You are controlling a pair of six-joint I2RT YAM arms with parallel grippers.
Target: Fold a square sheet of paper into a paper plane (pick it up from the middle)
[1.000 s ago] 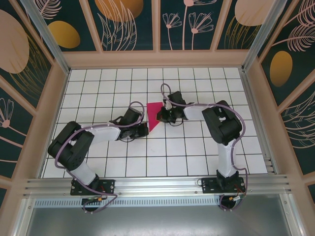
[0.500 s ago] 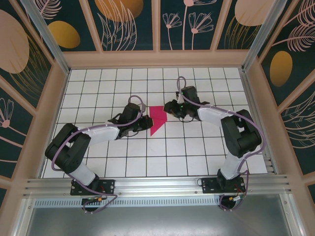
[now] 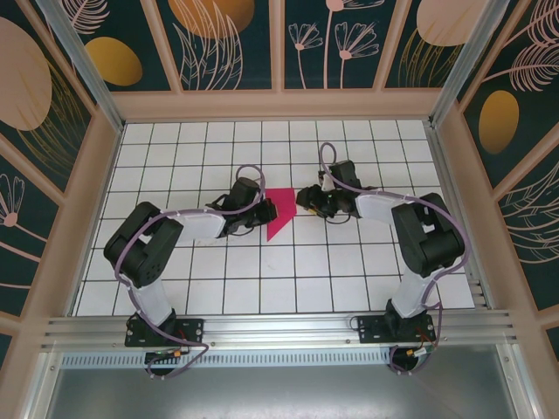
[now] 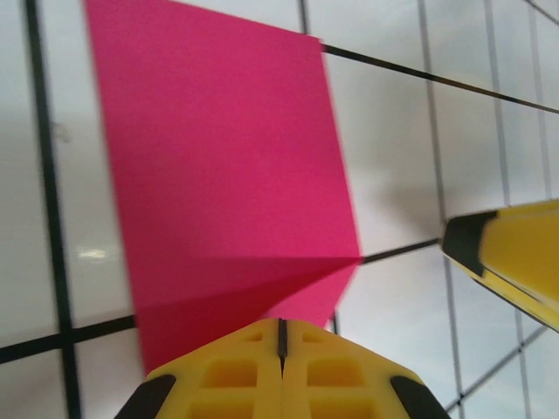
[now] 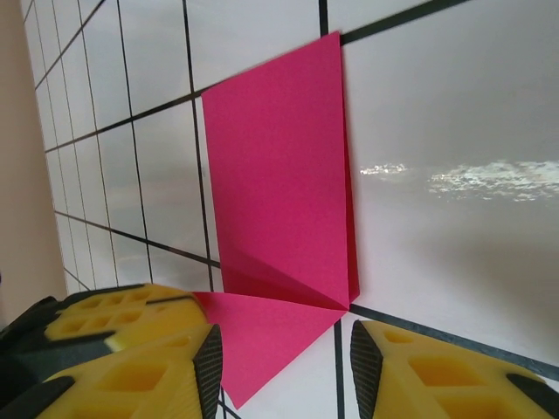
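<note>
Top external view gives you the folded square sheet of paper [image 3: 279, 209] mid-scene on the table [image 3: 367, 271], long axis near to far, between both arms: left gripper [image 3: 260, 215] pressed together touching its left edge, right gripper [image 3: 304, 200] spread just right of it.

One square sheet of paper [image 3: 280, 208], seemingly part-folded, two yellow-fingered grippers, left gripper [image 4: 281, 325], right gripper [image 5: 284, 349].

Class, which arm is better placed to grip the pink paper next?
Likely right: the right gripper is open at a folded corner of the paper, while the left gripper is shut against its edge.
</note>
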